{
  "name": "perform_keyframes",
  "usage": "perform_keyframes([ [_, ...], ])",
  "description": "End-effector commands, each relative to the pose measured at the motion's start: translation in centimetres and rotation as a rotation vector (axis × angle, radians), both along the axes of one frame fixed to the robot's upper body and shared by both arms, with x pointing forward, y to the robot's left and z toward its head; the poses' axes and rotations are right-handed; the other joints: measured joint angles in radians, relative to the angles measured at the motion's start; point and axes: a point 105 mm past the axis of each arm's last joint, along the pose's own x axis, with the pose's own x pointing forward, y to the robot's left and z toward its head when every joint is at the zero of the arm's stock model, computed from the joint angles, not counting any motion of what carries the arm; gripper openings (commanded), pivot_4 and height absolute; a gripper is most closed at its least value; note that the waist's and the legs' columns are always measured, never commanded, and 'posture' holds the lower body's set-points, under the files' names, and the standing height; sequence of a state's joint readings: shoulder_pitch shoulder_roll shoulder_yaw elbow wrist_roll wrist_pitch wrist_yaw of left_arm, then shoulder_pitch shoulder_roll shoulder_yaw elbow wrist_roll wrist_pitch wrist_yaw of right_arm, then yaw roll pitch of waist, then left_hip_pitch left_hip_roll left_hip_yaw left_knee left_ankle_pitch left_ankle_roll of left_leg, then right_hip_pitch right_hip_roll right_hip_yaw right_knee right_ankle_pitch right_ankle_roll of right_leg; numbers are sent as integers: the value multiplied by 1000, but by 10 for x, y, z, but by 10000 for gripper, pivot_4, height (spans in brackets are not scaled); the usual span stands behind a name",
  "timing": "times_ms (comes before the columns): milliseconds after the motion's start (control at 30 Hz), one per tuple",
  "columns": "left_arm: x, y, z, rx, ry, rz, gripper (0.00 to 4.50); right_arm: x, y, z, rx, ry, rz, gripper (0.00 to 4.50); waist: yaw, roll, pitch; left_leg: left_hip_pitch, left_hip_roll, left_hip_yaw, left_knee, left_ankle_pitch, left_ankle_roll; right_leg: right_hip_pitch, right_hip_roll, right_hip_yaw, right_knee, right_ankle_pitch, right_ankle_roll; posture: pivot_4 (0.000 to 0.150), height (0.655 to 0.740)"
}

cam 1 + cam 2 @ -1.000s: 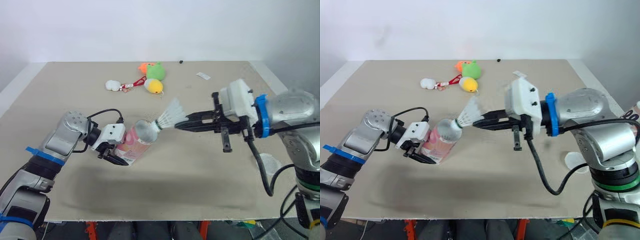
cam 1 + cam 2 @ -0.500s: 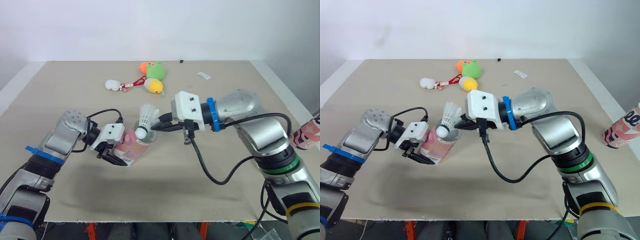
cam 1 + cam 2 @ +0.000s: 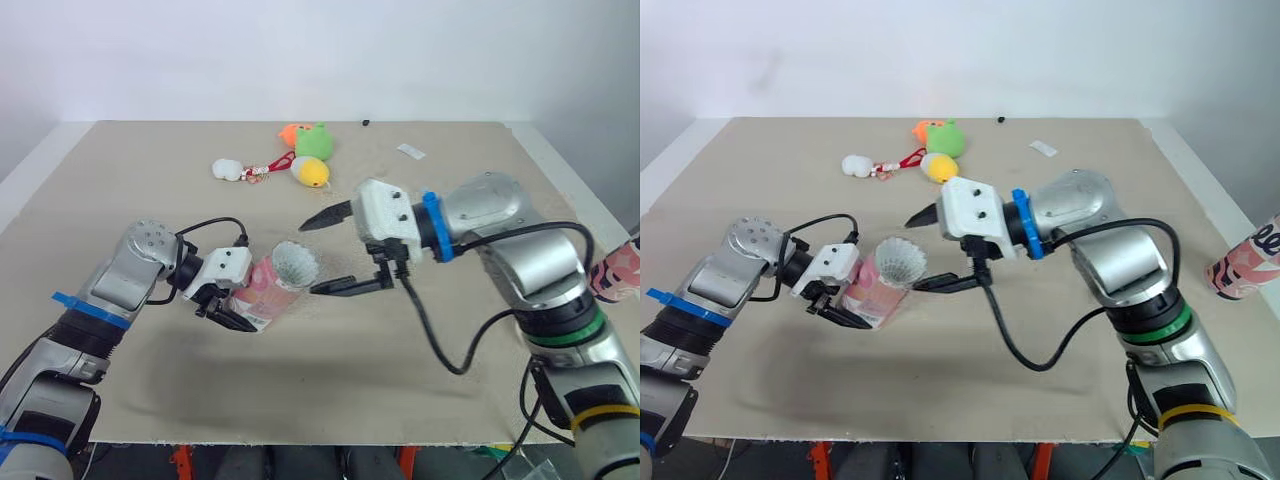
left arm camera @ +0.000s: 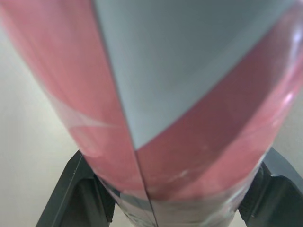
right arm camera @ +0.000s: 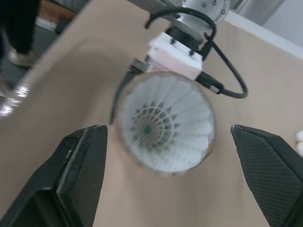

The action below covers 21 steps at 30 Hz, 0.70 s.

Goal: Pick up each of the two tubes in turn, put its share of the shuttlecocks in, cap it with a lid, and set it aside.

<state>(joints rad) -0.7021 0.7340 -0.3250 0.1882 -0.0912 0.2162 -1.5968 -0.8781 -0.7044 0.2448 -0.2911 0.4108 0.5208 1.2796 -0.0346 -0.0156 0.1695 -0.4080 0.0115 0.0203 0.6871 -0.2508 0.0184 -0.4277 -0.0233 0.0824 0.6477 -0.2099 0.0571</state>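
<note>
Here, over the flat beige table point(image 3: 400, 340), the right gripper point(image 3: 308, 258) holds its fingers wide apart, facing the mouth of the tilted pink plastic tube point(image 3: 268, 290). The left gripper point(image 3: 232, 305) clamps this tube near its base; a white feathered shuttlecock point(image 5: 163, 124) sits inside.

Pink-and-grey tube point(image 4: 189, 109) in left gripper point(image 4: 165, 201)

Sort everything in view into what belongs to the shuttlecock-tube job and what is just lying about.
For the job: pink tube held by the left gripper; shuttlecock inside it; right gripper, open; second tube at the far right.

Lying about: green-and-orange plush; yellow plush; white plush; white tag; small black speck.
</note>
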Motion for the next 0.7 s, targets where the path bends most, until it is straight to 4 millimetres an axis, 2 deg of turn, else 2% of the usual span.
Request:
perform_keyframes([
  [33,1,-1,-2,10,-1,4,26826,-13,-18,27,87,16,10,44621,3,0,0,0,0,0,0,0,0,0,0,0,0,0,0,1500,7323],
  [167,2,0,-2,11,-2,5,26826,-2,-22,35,167,47,-63,44621,3,0,0,1,0,-1,0,0,0,0,0,0,0,0,0,1500,7323],
  [233,2,-1,-3,12,-1,3,26826,3,-18,32,165,63,-88,39528,3,0,0,1,1,0,0,0,0,0,1,-1,0,0,0,1500,7323],
  [300,2,-1,-3,11,0,1,26826,0,-11,25,137,82,-53,32577,3,0,0,1,1,0,0,0,0,0,1,-1,0,0,0,1500,7323],
  [400,2,-2,-3,11,0,-1,26826,-2,-4,19,107,91,-23,17922,4,0,0,1,1,0,0,0,0,0,0,-1,0,0,0,1500,7323],
  [433,3,-2,-3,11,-1,-2,26826,2,0,13,58,68,-19,11767,5,0,0,0,0,0,0,0,0,0,0,-1,0,0,0,1500,7323],
  [500,3,-2,-2,11,-5,-2,26826,9,6,3,-13,33,-7,2601,4,0,0,0,0,0,0,0,0,0,0,-1,0,0,0,1500,7323],
  [533,4,-2,-2,11,-6,-2,26826,12,9,0,-40,20,2,1137,5,0,0,1,0,1,0,0,0,0,0,-1,0,0,1,1500,7323],
  [700,3,-1,-1,11,-9,-2,26826,28,28,-6,-152,-43,37,1137,7,0,0,1,1,2,0,0,0,-1,0,-1,0,0,0,1500,7323],
])
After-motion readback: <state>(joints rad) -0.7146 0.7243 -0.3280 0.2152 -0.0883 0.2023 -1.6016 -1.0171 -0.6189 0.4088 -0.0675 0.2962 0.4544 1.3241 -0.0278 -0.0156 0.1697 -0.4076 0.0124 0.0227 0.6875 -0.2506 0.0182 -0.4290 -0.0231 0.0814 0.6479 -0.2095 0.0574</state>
